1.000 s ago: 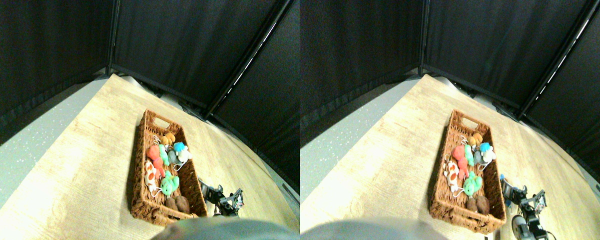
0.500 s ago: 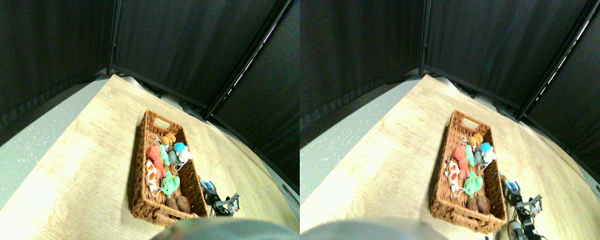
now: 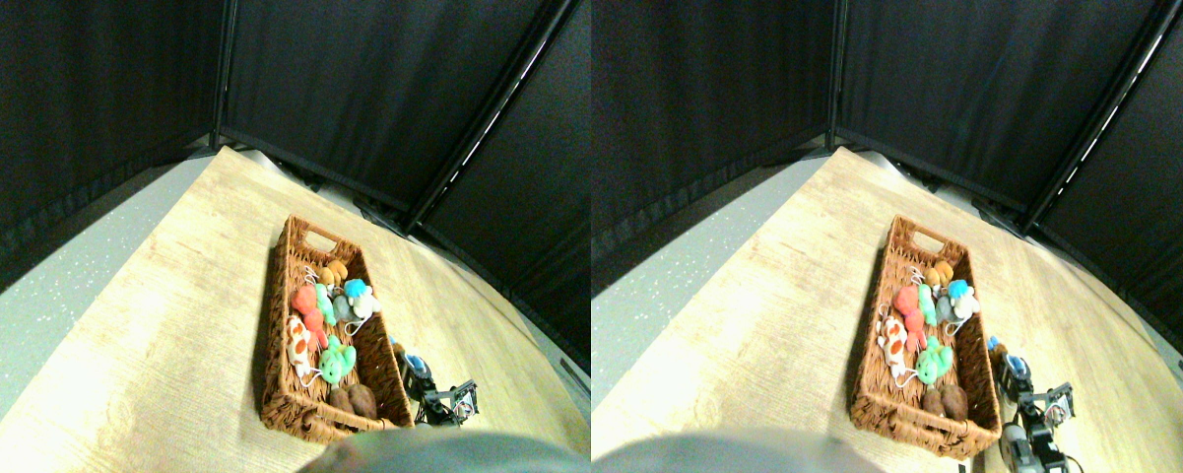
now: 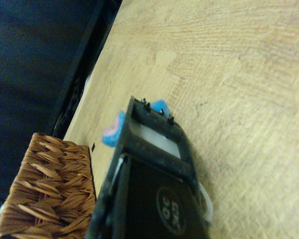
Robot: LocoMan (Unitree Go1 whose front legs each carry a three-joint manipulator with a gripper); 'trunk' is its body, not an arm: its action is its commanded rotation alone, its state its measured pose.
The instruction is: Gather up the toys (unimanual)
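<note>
Lab: black curtains (image 3: 374, 89) round floor (image 3: 158, 325).

A light wood-grain worktop (image 3: 167, 325) fills the lower middle of the scene, narrowing toward a far corner. Black curtain panels (image 3: 364, 89) enclose it on the far sides, hung on dark upright poles (image 3: 225, 69), and meet at that corner. Thin slits of bright light (image 3: 497, 108) show along one slanted seam between panels on the right. To the left of the worktop lies a pale grey speckled floor (image 3: 30, 315). In the wrist view, the same wood grain runs up to a dark frame and curtain.
</note>
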